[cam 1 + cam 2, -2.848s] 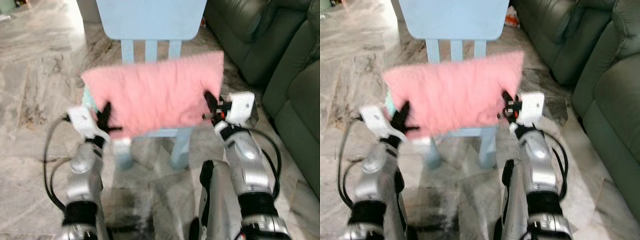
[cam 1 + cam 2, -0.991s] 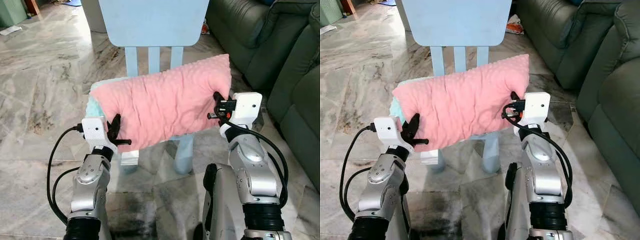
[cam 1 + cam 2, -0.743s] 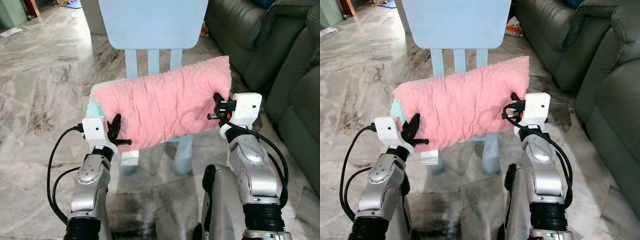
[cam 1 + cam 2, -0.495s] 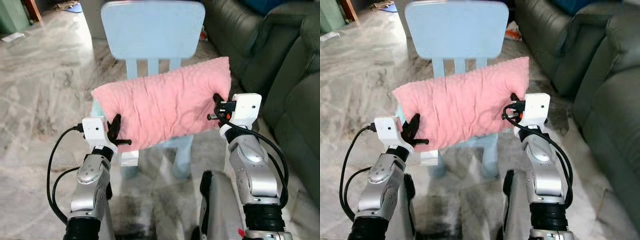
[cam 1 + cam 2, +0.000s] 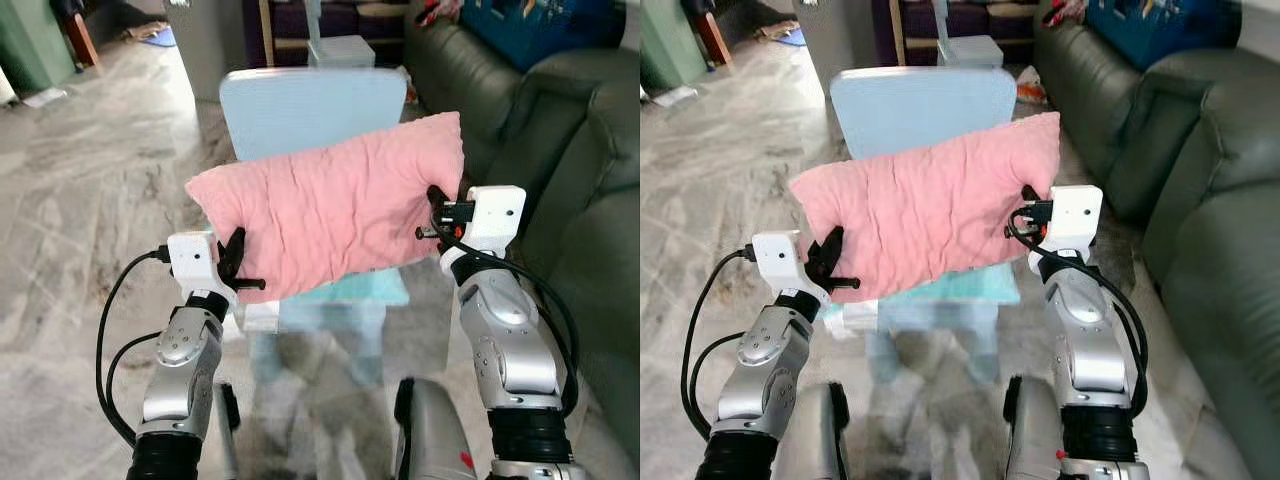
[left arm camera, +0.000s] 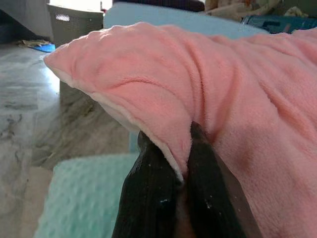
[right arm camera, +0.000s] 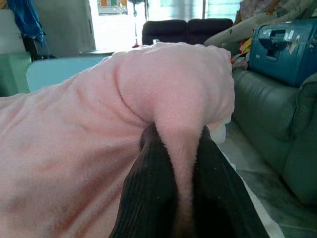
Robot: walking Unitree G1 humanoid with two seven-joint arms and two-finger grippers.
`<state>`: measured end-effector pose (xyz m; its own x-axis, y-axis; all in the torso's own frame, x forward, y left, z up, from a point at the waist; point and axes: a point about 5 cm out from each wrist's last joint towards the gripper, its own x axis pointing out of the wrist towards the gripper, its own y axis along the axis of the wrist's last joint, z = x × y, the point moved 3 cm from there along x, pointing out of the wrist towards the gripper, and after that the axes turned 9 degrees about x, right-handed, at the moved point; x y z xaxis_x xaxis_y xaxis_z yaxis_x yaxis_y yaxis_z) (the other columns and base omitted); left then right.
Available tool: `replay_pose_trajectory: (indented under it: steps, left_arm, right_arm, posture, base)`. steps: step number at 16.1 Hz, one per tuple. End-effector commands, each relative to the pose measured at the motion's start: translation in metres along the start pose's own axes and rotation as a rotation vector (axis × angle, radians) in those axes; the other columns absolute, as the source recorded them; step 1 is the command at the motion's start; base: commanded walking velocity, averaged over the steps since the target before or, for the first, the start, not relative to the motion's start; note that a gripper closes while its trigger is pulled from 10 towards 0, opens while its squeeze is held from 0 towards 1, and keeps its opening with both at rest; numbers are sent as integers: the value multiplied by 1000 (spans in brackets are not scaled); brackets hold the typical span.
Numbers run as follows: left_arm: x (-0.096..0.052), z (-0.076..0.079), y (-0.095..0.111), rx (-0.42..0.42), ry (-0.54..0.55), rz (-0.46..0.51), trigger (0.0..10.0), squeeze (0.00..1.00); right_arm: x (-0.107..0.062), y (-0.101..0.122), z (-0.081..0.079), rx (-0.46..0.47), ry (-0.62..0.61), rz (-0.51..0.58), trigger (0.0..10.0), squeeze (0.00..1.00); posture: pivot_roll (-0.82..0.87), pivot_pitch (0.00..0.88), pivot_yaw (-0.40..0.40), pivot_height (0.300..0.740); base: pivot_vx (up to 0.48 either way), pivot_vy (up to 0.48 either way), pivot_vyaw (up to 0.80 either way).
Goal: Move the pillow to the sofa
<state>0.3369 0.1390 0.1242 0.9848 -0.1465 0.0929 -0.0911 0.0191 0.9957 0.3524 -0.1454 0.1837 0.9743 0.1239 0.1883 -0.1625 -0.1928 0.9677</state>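
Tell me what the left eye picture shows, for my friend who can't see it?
Two robot grippers, left gripper and right gripper, hold a pink pillow up above a light blue chair. A dark green sofa sits to the robot's right.

Head stereo pair: both eyes look forward and down from above the two silver arms, covering the same scene, the right eye's picture slightly offset. Both take in the soft pink plush pillow (image 5: 330, 215), the light blue plastic chair (image 5: 310, 105) behind it and the dark green leather sofa (image 5: 1200, 200) to the right.

Left wrist cam: looks along the left gripper (image 6: 178, 173), very close to the pillow's edge.

Right wrist cam: along the right gripper (image 7: 181, 163), same closeness, sofa in the background.

All four views overlap on the pillow.
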Motion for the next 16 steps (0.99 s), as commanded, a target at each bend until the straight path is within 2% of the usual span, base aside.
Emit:
replay_pose_trajectory:
  steps: [1, 4, 16]
  left_arm:
    - [3, 4, 4, 7, -22, 15, 10000, 0]
    - [3, 5, 4, 3, -19, 14, 10000, 0]
    - [5, 8, 4, -2, -27, 14, 10000, 0]
  right_arm:
    - [1, 10, -8, 4, 29, 37, 10000, 0]
    - [1, 12, -7, -2, 30, 50, 10000, 0]
    - [3, 19, -4, -5, 20, 61, 10000, 0]
  posture:
    - [-135, 0, 8, 551]
    - [-136, 0, 8, 561]
    - [-148, 0, 10, 705]
  base:
    - [0, 0, 0]
    - [0, 0, 0]
    - [0, 0, 0]
